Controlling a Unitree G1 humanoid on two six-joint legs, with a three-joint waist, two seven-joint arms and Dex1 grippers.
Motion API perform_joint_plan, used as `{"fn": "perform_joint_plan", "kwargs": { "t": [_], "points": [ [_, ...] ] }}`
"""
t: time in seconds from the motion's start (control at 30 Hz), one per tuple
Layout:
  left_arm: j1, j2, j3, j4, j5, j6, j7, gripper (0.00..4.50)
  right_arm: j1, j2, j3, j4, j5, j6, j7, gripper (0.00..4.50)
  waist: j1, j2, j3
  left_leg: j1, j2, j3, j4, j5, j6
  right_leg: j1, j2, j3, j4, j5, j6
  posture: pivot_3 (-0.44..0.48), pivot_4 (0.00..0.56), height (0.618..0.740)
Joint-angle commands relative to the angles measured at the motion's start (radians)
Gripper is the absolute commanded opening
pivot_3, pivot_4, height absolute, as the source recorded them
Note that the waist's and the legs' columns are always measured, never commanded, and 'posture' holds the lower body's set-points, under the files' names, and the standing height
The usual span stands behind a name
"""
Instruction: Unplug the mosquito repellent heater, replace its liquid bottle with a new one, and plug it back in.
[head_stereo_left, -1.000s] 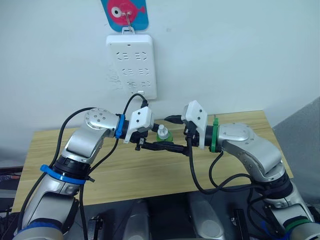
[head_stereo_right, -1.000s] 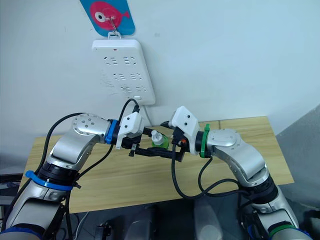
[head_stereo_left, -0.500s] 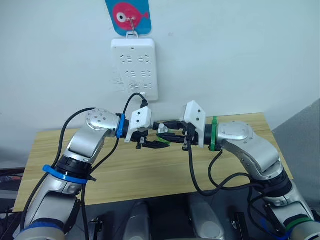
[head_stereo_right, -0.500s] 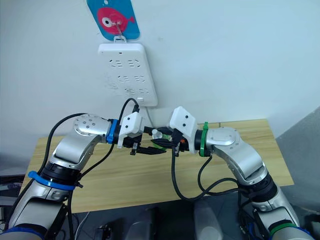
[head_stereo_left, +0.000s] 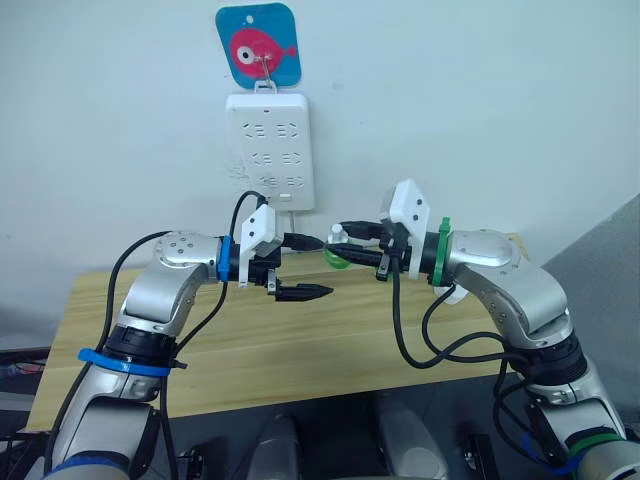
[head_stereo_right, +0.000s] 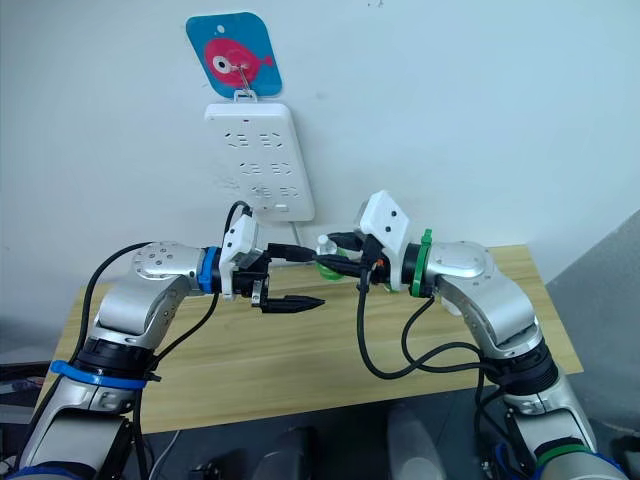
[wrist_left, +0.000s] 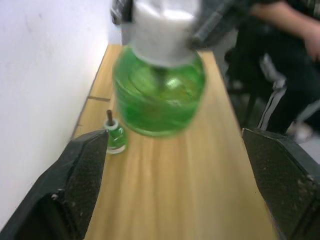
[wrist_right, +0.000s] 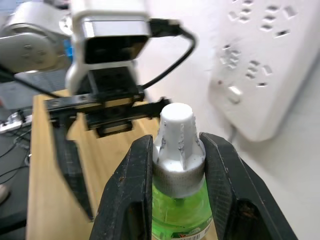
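My right gripper (wrist_right: 176, 144) is shut on the white-capped neck of a green liquid bottle (wrist_right: 178, 206). It holds the bottle (head_stereo_left: 337, 256) in the air above the table, just below the power strip. My left gripper (head_stereo_left: 321, 267) is open, its fingers spread wide, a short way to the left of the bottle and apart from it. In the left wrist view the held bottle (wrist_left: 160, 97) hangs blurred between the open fingers (wrist_left: 82, 180). A second small green bottle (wrist_left: 115, 138) with a brown wick showing stands on the table by the wall. The mosquito repellent heater is mostly hidden behind my right forearm.
A white power strip (head_stereo_left: 270, 150) hangs on the wall under a blue fish plaque (head_stereo_left: 258, 45). The wooden table (head_stereo_left: 300, 345) lies below both arms. The small white (head_stereo_left: 453, 294) heater peeks from behind my right forearm. A person in dark clothes (wrist_left: 280, 60) sits past the table's end.
The two grippers were together at the bottle. The right has lifted it up and right toward the power strip; the left has drawn back to the left, open. The camera tilted up.
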Motion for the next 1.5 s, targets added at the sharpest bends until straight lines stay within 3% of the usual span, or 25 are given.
{"fn": "perform_joint_plan", "kwargs": {
  "t": [0.03, 0.5, 0.73, 0.87, 0.97, 1.17, 1.3, 1.5],
  "points": [
    [-0.004, -0.024, 0.027, -0.049, -0.032, 0.027, 0.042, 4.5, 0.011, 0.01, -0.026, -0.059, 0.036, 0.005, -0.01, 1.04, 0.0, 0.0, -0.008, 0.0, 0.0, 0.0, 0.0, 0.0, 0.0, 0.0, 0.0, 0.0, 0.0, 0.0, 0.0, -0.166, 0.131, 0.734],
    [-0.033, -0.068, -0.005, -0.008, 0.001, -0.05, 0.03, 4.5, 0.011, 0.014, -0.005, -0.078, 0.06, 0.018, -0.01, 1.04, -0.002, 0.0, -0.027, 0.001, 0.0, 0.0, 0.0, 0.0, 0.0, 0.001, 0.0, 0.0, 0.001, 0.0, 0.0, -0.163, 0.125, 0.734],
    [-0.037, -0.076, -0.011, -0.007, -0.002, -0.034, 0.026, 2.39, 0.012, 0.015, 0.006, -0.082, 0.056, 0.017, -0.006, 1.04, -0.003, 0.0, -0.028, 0.002, 0.0, 0.0, 0.0, 0.0, 0.0, 0.001, 0.001, 0.0, 0.002, 0.0, 0.0, -0.164, 0.127, 0.734],
    [-0.035, -0.068, 0.0, -0.024, -0.014, -0.018, 0.03, 2.29, 0.012, 0.005, 0.009, -0.078, 0.064, 0.015, 0.018, 1.04, -0.003, 0.0, -0.028, 0.002, 0.0, 0.0, 0.0, 0.0, 0.0, 0.001, 0.001, 0.0, 0.002, 0.0, 0.0, -0.153, 0.13, 0.734],
    [-0.029, -0.057, -0.003, -0.053, -0.02, -0.009, 0.016, 2.29, 0.001, -0.027, 0.023, -0.063, 0.079, 0.001, 0.098, 1.04, -0.003, 0.0, -0.028, 0.002, 0.0, 0.0, 0.001, 0.0, 0.0, 0.001, 0.001, 0.0, 0.002, 0.0, 0.0, -0.138, 0.136, 0.734],
    [-0.017, -0.032, -0.011, -0.073, -0.001, -0.05, -0.018, 2.29, -0.157, -0.12, 0.109, 0.167, 0.09, -0.114, 0.51, 1.04, -0.003, 0.0, -0.028, 0.005, 0.0, 0.002, 0.0, 0.0, 0.0, 0.004, 0.001, 0.001, 0.003, 0.0, 0.0, -0.133, 0.159, 0.734],
    [-0.011, -0.041, -0.017, -0.092, -0.004, -0.051, -0.002, 2.29, -0.229, -0.117, 0.088, 0.226, 0.125, -0.082, 0.562, 1.04, -0.001, 0.0, -0.028, 0.007, 0.001, 0.001, 0.0, 0.0, 0.001, 0.005, 0.002, 0.002, 0.004, 0.0, 0.0, -0.132, 0.158, 0.734],
    [0.003, -0.049, -0.015, -0.101, 0.002, -0.06, 0.039, 2.29, -0.187, -0.136, 0.001, 0.204, 0.07, -0.114, 0.439, 3.1, 0.001, 0.0, -0.028, 0.007, 0.001, 0.001, 0.001, 0.0, 0.0, 0.004, 0.002, 0.002, 0.004, 0.0, -0.001, -0.151, 0.154, 0.734]
  ]
}}
